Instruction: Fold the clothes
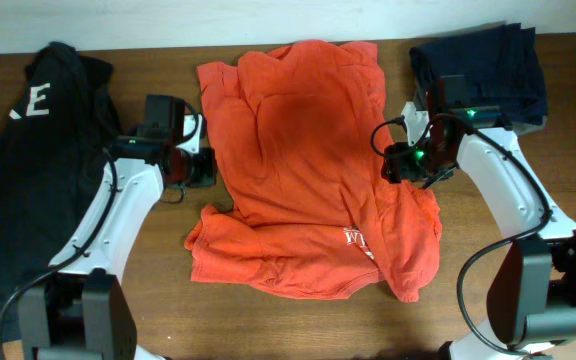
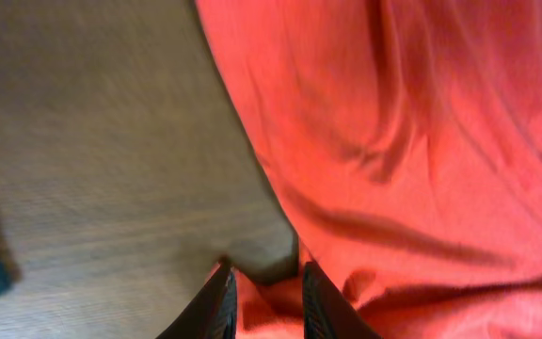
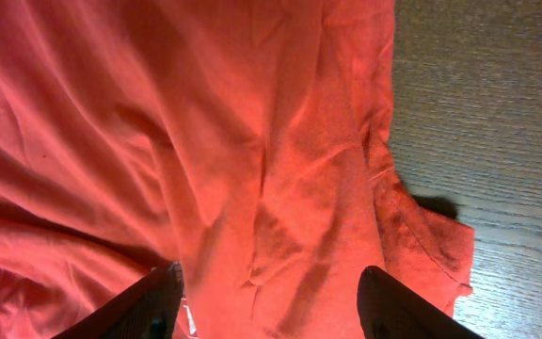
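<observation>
Orange-red T-shirt (image 1: 308,150) lies rumpled mid-frame on the table (image 1: 268,335).
Light, limp cotton, likely to sag; best pinched at hem corners. The left gripper (image 2: 265,275), nearly closed, hovers empty over its frame-left edge; the right gripper (image 3: 273,273) gapes empty over the right side.

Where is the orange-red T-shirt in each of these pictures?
Overhead: the orange-red cotton T-shirt lies spread out in the middle of the picture.
Left wrist: it fills the right side, down to the bottom edge.
Right wrist: it fills the left and middle.
Shared landmark: the brown wooden table beside the shirt's edge, bare on the left in the left wrist view and on the right in the right wrist view.
</observation>
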`<move>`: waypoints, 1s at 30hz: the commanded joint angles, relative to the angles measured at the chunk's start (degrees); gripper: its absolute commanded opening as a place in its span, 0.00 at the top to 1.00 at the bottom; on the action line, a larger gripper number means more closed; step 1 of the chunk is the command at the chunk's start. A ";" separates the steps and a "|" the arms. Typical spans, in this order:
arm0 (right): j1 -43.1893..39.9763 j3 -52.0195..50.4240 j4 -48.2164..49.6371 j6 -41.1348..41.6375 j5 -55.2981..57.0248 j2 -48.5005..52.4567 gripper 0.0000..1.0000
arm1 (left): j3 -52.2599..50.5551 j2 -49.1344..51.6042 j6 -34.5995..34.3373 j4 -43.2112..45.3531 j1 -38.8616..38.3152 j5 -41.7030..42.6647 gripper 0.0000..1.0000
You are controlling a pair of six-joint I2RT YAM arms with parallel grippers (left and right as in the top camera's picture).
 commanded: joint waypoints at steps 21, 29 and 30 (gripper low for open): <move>-0.17 0.13 -0.22 -1.14 -1.25 -0.61 0.34 | -15.74 0.35 3.30 6.56 -1.88 -7.15 0.34; -0.20 0.13 -0.02 -1.11 -1.05 -0.61 0.33 | -16.28 4.13 3.30 10.21 -1.95 -6.56 0.38; -0.20 0.13 0.00 -1.14 -1.03 -0.61 0.33 | -16.28 4.68 3.30 10.23 -1.92 -5.92 0.44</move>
